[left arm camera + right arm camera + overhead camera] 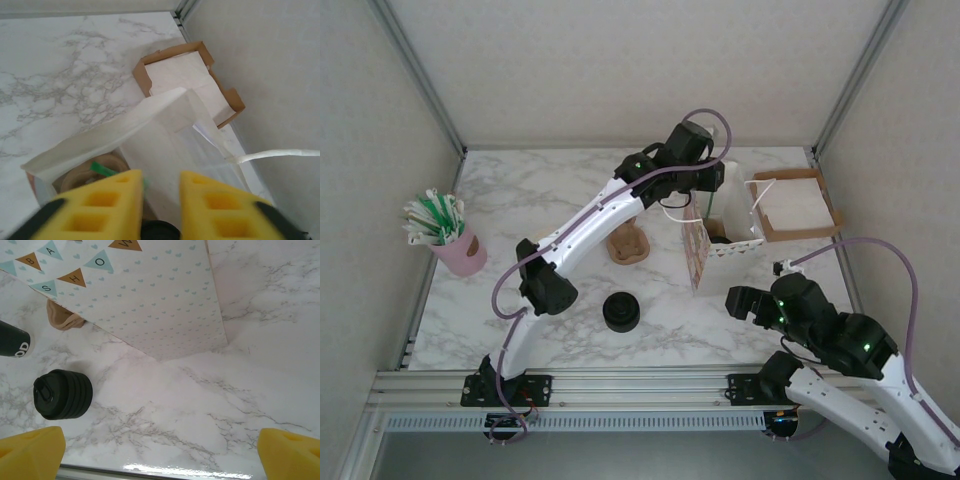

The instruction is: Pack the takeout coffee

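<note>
Left tool [161, 181] parted above bag [165, 135], takeout coffee [160, 231] nearly hidden; right tool [160, 442] wide open.

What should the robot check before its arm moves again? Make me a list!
1. The paper bag is open at the top: ok.
2. The left gripper is above the bag's mouth: ok.
3. The takeout coffee is let go and standing upright inside: cannot tell; something black peeks between the fingers.
4. The string handle is away from the fingers: ok.
5. The right gripper is open, beside the bag, not touching it: ok.
6. The stack of lids is out of the arm's way: ok.
</note>
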{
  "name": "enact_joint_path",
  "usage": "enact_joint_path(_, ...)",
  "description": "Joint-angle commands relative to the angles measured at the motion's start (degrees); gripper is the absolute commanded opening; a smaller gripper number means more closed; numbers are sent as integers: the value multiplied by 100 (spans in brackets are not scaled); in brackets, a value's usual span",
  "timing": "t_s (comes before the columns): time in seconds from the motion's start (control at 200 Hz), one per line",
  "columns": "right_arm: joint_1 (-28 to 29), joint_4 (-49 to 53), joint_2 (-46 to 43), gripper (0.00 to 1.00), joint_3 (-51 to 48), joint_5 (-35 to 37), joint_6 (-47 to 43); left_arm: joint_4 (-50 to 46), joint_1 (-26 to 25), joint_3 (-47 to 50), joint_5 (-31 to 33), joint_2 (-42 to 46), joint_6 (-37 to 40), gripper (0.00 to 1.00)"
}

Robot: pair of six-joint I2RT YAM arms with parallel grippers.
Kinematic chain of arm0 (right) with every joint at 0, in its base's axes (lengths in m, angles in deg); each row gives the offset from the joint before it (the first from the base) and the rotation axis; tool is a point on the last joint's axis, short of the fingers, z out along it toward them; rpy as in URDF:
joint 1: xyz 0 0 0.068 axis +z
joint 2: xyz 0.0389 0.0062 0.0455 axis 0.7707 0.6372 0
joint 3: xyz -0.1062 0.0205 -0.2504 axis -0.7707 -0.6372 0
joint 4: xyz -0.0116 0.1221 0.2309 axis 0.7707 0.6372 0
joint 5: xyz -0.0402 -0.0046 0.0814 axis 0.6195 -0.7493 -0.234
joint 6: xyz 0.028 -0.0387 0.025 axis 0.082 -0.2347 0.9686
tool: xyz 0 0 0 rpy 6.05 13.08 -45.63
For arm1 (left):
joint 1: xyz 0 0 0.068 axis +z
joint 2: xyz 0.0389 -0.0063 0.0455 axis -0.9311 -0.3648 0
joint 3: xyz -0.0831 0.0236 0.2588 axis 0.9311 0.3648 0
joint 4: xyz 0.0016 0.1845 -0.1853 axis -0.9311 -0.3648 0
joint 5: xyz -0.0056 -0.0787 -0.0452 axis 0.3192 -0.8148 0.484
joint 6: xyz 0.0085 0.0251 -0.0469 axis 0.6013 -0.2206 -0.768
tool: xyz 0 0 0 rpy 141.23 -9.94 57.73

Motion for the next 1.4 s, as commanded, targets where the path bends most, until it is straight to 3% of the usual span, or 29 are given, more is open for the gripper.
enact_joint_path(0.0, 57, -70, 97, 99, -39, 158, -77, 82, 14, -175, -209, 113, 5, 36)
enact_joint_path(0.215, 57, -129, 268, 99, 60, 173, -131, 140, 13, -180, -442, 471, 0, 43)
enact_joint_path(0.476, 56, -64, 456, 99, 278, 228, -156, 171, -11, 206, -593, 1018, 128, 60)
enact_joint_path(1.031, 57, 372, 406, 99, 651, 550, -58, 1758, -99, 3868, -591, 3691, 183, 91)
enact_joint_path(1.096, 57, 402, 363, 99, 621, 574, -20, 1977, -96, 4333, -535, 4056, 155, 99)
enact_joint_path(1.397, 57, 381, -27, 99, 249, 664, 296, 2946, -83, 6645, -153, 5796, -26, 100)
